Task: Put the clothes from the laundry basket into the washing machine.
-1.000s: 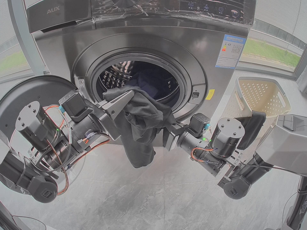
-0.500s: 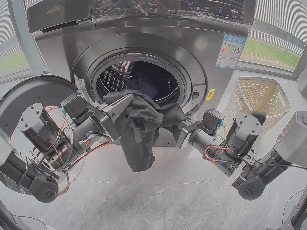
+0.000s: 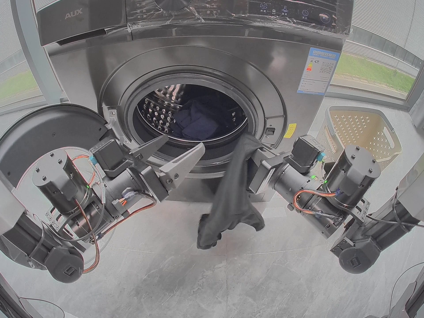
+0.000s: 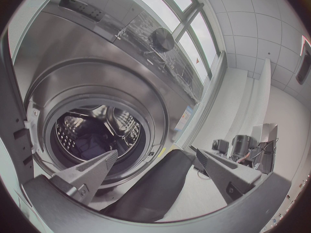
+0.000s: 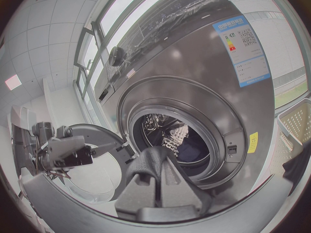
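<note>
The garment [image 3: 232, 186] is a dark grey, near-black piece of soft cloth, hanging from the right gripper [image 3: 255, 153] in one long limp fold. Its top is gathered into a narrow bunch where the fingers [image 5: 176, 175] press together on it; in the right wrist view the cloth rises in a rounded hump over the fingertips. Below the grip it widens, creases lengthwise, and ends in a crumpled, flared hem low by the floor [image 3: 221, 279]; whether it touches the floor cannot be told. It hangs outside the washer [image 3: 282, 67], in front of the lower right of the drum mouth [image 3: 194, 111], with its top just beside the rim there. The left gripper [image 3: 184, 142] sits at the lower left of the mouth, its fingers spread wide with nothing between them, apart from the garment. Inside the drum lies a dark blue heap of clothes [image 3: 196, 120]. The door [image 3: 44, 129] stands swung open at the left. The basket [image 3: 362, 129], beige and perforated, stands at the washer's right, with a dark cloth [image 5: 296, 167] at its near side.
</note>
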